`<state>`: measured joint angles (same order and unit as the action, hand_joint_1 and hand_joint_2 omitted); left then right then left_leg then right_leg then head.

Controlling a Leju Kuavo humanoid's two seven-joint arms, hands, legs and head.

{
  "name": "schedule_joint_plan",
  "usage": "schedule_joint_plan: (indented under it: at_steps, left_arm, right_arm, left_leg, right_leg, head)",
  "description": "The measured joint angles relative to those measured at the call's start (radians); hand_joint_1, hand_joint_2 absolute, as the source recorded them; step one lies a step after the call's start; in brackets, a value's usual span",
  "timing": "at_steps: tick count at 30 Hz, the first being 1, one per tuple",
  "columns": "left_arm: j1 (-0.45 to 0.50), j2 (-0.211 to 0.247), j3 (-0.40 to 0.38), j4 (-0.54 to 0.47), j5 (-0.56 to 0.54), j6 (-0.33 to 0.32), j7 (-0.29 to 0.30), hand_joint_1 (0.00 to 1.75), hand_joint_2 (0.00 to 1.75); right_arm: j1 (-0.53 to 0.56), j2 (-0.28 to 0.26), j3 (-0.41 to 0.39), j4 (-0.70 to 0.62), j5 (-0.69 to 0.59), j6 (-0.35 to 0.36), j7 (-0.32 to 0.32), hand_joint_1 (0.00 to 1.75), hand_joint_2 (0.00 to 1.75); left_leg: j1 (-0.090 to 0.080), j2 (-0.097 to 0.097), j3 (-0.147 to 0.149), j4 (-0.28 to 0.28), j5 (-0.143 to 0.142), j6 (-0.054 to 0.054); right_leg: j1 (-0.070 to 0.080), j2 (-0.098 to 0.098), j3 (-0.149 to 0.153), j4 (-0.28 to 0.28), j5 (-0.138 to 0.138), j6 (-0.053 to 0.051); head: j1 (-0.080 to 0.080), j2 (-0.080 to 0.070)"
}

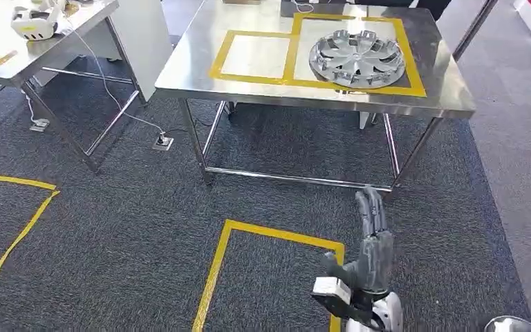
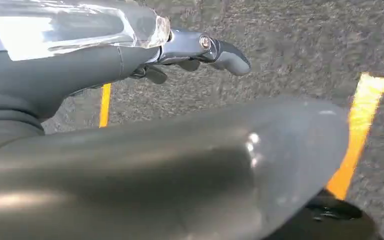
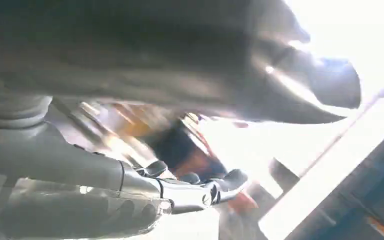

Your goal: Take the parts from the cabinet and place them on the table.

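Hubcap (image 1: 357, 59): silver-grey, spoke pattern w/ darker gaps. Table (image 1: 200, 66): brushed steel, bare-metal legs, yellow tape rectangles (image 1: 292, 48) on top, one small, one large. Carpet (image 1: 131, 207): dark grey, speckled; lighter grey strip at the far right side. Floor tape outlines (image 1: 216, 270): yellow, same in left wrist view, looks more orange there. Second table (image 1: 76, 24): steel too, white headset (image 1: 34, 22) w/ white cable on it. Right hand (image 1: 370, 252): dark grey fingers, silver wrist. Left hand (image 2: 200, 50): dark grey, glossy clear-silver cover. Right wrist view blurred; orange and white smears.

Right hand (image 1: 370, 257) empty, fingers (image 1: 371, 211) straight.
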<state>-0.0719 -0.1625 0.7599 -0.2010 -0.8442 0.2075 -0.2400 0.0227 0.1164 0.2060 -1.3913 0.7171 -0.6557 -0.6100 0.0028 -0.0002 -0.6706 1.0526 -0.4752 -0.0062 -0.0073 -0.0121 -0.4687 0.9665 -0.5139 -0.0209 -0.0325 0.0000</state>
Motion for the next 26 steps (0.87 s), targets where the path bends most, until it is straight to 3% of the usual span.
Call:
schedule_joint_plan:
  at_steps: [1,2,3,4,5,6,7,8,9,10,11,12,15,17,19,20,26]
  left_arm:
    - [-0.001,0.0,0.003,0.0,-0.003,0.001,0.0,0.0,0.0]
    - [-0.002,0.0,0.004,0.0,-0.005,0.003,0.0,0.0,0.0]
    - [-0.002,0.0,0.005,0.0,-0.006,0.008,0.0,0.0,0.0]
    - [-0.002,0.0,0.007,0.0,-0.008,0.013,0.004,0.0,0.0]
    - [0.0,0.0,0.009,0.0,-0.013,0.016,0.011,0.0,0.0]
    - [0.001,0.0,0.011,0.0,-0.016,0.022,0.023,0.0,0.0]
    - [0.001,0.0,0.012,0.0,-0.019,0.027,0.034,0.0,0.0]
    - [-0.001,0.0,0.013,0.0,-0.024,0.034,0.042,0.0,1.75]
    - [-0.002,0.0,0.013,0.0,-0.027,0.038,0.047,0.0,1.75]
    - [-0.005,0.0,0.015,0.0,-0.029,0.042,0.054,0.0,1.75]
    - [-0.006,-0.002,0.017,0.0,-0.032,0.044,0.059,0.0,1.75]
    - [-0.004,-0.002,0.019,0.0,-0.032,0.048,0.063,0.0,1.75]
    - [0.002,-0.002,0.031,0.0,-0.024,0.052,0.09,0.0,1.75]
    - [0.0,-0.005,0.04,0.001,-0.01,0.053,0.127,0.0,1.75]
    - [-0.001,-0.006,0.055,0.001,0.004,0.043,0.146,0.0,1.75]
    - [-0.001,-0.007,0.059,0.001,-0.001,0.043,0.146,0.0,0.0]
    - [-0.004,-0.008,0.06,0.001,-0.034,0.026,0.13,0.0,0.0]
  right_arm:
    - [-0.028,0.0,-0.005,0.121,-0.039,0.011,0.001,0.0,0.0]
    - [-0.056,-0.002,-0.015,0.24,-0.072,0.026,0.012,0.0,0.0]
    - [-0.077,-0.003,-0.029,0.357,-0.1,0.044,0.039,0.0,0.0]
    - [-0.088,-0.009,-0.049,0.49,-0.119,0.077,0.085,0.0,0.0]
    - [-0.094,-0.016,-0.067,0.583,-0.14,0.146,0.177,0.0,1.75]
    - [-0.097,-0.027,-0.093,0.689,-0.171,0.249,0.313,0.0,1.75]
    - [-0.098,-0.035,-0.115,0.766,-0.193,0.327,0.415,0.0,1.75]
    - [-0.093,-0.041,-0.135,0.827,-0.201,0.376,0.481,0.0,1.75]
    - [-0.085,-0.047,-0.151,0.873,-0.205,0.395,0.517,0.0,1.75]
    - [-0.081,-0.051,-0.165,0.922,-0.215,0.422,0.564,0.0,1.75]
    - [-0.081,-0.055,-0.179,0.965,-0.224,0.449,0.619,0.0,1.75]
    - [-0.073,-0.064,-0.194,1.005,-0.228,0.47,0.672,0.0,1.75]
    - [-0.053,-0.069,-0.218,1.078,-0.233,0.494,0.746,0.0,1.75]
    - [-0.053,-0.072,-0.234,1.109,-0.237,0.486,0.756,0.0,1.75]
    - [-0.054,-0.072,-0.251,1.133,-0.247,0.47,0.755,0.0,1.75]
    - [-0.054,-0.072,-0.256,1.141,-0.243,0.475,0.75,0.0,0.0]
    - [-0.062,-0.069,-0.255,1.171,-0.178,0.491,0.71,0.0,0.0]
  left_leg:
    - [0.0,0.0,-0.022,0.073,-0.061,-0.004]
    - [0.0,0.0,-0.043,0.154,-0.105,-0.007]
    - [0.0,0.0,-0.057,0.218,-0.116,-0.009]
    - [0.0,0.0,-0.058,0.255,-0.091,-0.009]
    - [0.0,0.0,-0.042,0.258,-0.041,-0.008]
    - [0.001,0.0,-0.003,0.221,0.005,-0.006]
    - [0.001,0.0,0.056,0.149,0.017,-0.003]
    - [0.001,-0.005,0.137,0.045,-0.008,-0.001]
    - [-0.002,-0.009,0.207,-0.05,-0.042,0.003]
    - [-0.003,-0.01,0.222,-0.089,-0.066,0.01]
    - [-0.004,-0.009,0.215,-0.101,-0.071,0.015]
    - [-0.004,-0.006,0.213,-0.104,-0.072,0.014]
    - [-0.01,0.001,0.212,-0.103,-0.067,0.023]
    - [-0.013,0.009,0.209,-0.102,-0.064,0.028]
    - [-0.014,0.012,0.208,-0.101,-0.063,0.03]
    - [-0.014,0.012,0.208,-0.101,-0.062,0.03]
    - [-0.015,0.012,0.204,-0.1,-0.062,0.03]
  right_leg:
    - [0.001,0.0,-0.017,0.0,0.014,-0.001]
    - [0.003,-0.001,-0.032,0.001,0.027,-0.001]
    - [0.004,-0.002,-0.046,0.001,0.033,0.0]
    - [0.005,-0.006,-0.059,0.003,0.042,0.003]
    - [0.006,-0.013,-0.072,0.006,0.05,0.007]
    - [0.006,-0.018,-0.083,0.009,0.058,0.01]
    - [0.006,-0.02,-0.091,0.01,0.063,0.013]
    - [0.005,-0.021,-0.089,0.011,0.069,0.016]
    - [0.01,-0.021,-0.096,0.015,0.073,0.021]
    - [0.012,-0.021,-0.101,0.017,0.081,0.026]
    - [0.011,-0.019,-0.109,0.018,0.086,0.029]
    - [0.011,-0.018,-0.113,0.019,0.071,0.012]
    - [0.008,-0.015,-0.112,0.015,0.095,0.002]
    - [0.004,-0.007,-0.113,0.009,0.105,0.021]
    - [0.004,-0.004,-0.114,0.006,0.108,0.026]
    - [0.004,-0.004,-0.114,0.006,0.109,0.027]
    - [0.004,-0.004,-0.12,0.007,0.11,0.03]
  head:
    - [-0.003,0.0]
    - [-0.003,0.0]
    - [-0.003,0.0]
    - [-0.003,0.0]
    - [-0.003,0.0]
    - [-0.003,0.0]
    - [-0.003,0.0]
    - [-0.003,0.0]
    - [-0.003,0.0]
    - [-0.001,0.0]
    - [-0.003,0.0]
    - [0.0,0.0]
    - [0.001,0.0]
    - [0.001,0.0]
    - [0.001,0.0]
    - [0.0,0.0]
    - [0.0,0.0]
